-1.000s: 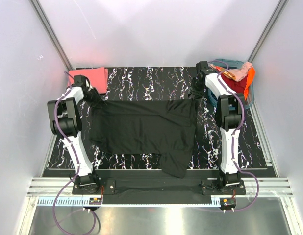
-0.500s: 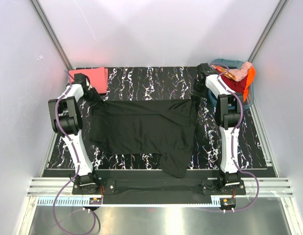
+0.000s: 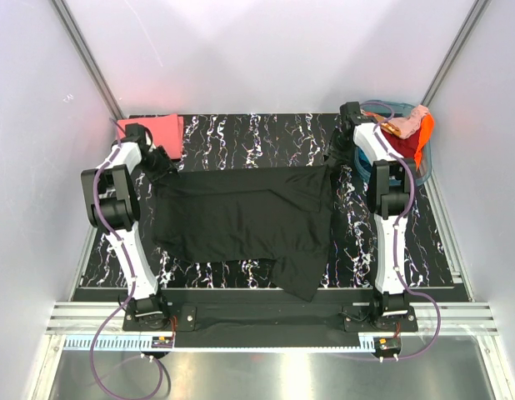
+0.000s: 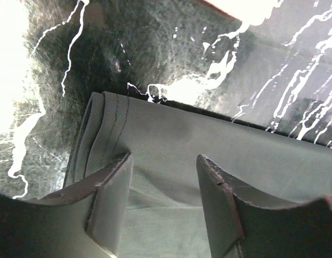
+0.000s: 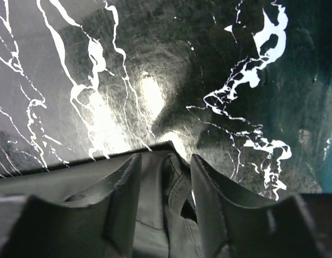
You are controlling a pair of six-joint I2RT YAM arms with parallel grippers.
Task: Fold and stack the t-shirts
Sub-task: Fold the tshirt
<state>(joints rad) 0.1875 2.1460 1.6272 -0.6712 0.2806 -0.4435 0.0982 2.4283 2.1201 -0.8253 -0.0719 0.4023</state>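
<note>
We see the black t-shirt (image 3: pixel 241 217) spread flat in the middle of the marbled surface (image 3: pixel 249 133), with one part reaching toward the near edge. The left tool (image 4: pixel 163 166) stands at the far left corner of this shirt. Its fingers are spread apart, and the hemmed cloth lies under the gap, not pinched. The right tool (image 5: pixel 166 161) stands at the far right corner, its fingers also apart, with a fold of the cloth between them but not squeezed. The coral-pink t-shirt (image 3: pixel 153 129) lies folded at the far left corner of the surface. A teal basket (image 3: pixel 397 105) with clothes stands at the far right.
</note>
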